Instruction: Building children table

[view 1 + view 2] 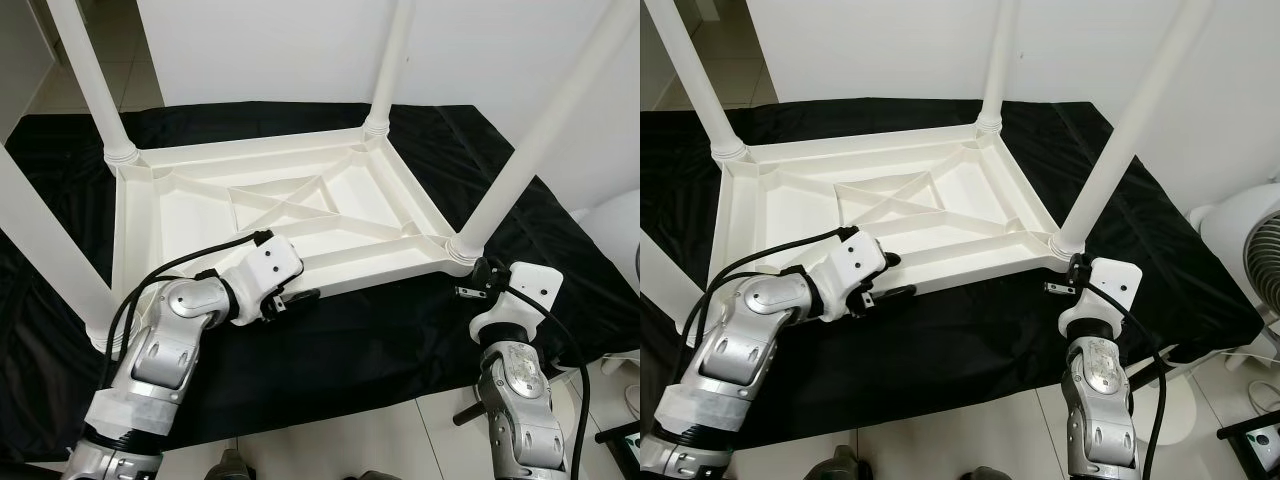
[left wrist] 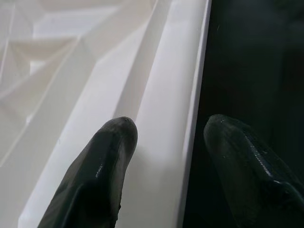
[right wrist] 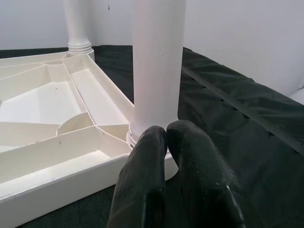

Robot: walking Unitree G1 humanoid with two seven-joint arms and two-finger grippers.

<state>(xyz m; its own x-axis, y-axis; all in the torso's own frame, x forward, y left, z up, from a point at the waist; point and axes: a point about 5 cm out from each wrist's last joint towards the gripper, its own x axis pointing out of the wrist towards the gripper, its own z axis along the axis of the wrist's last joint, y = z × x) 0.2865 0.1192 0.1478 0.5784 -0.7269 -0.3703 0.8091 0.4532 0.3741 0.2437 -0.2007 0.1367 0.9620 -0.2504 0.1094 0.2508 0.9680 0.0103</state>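
Table [image 1: 290, 215] upside down on black cloth [image 1: 400, 350], legs up; left end effector [image 2: 164, 137] fingers apart, straddling near rim; right end effector [image 3: 166, 142] fingers together, just short of corner leg [image 3: 156, 61]; prob. light, stiff, slick plastic; take hold at rim/leg base.

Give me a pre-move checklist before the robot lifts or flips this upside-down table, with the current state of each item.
1. All four legs stand in the table top: ok, each corner has one.
2. Legs fully seated in their sockets: cannot tell.
3. Left gripper straddles the near rim, one finger inside, one outside: ok.
4. Left gripper clamped on the rim: not ok, fingers are apart.
5. Right gripper holding anything: not ok, fingers are shut together, empty, just short of the near right leg's base.
6. Black cloth lies under the whole table: ok.
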